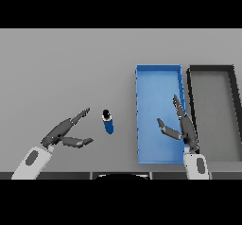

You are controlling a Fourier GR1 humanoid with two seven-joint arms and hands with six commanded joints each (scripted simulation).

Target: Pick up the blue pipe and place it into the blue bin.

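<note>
A short blue pipe (108, 122) with a dark open end lies on the grey table, left of the blue bin (158, 77). My left hand (64, 133) rests to the pipe's left, open, fingers pointing toward it with a gap between. Over the bin's right part hovers my right hand (184, 128), also open, fingers straight and thumb spread, holding nothing.
A black bin (211, 69) with a grey floor stands directly right of the blue bin, their walls nearly touching. The grey table (66, 68) stretches away to the left and back.
</note>
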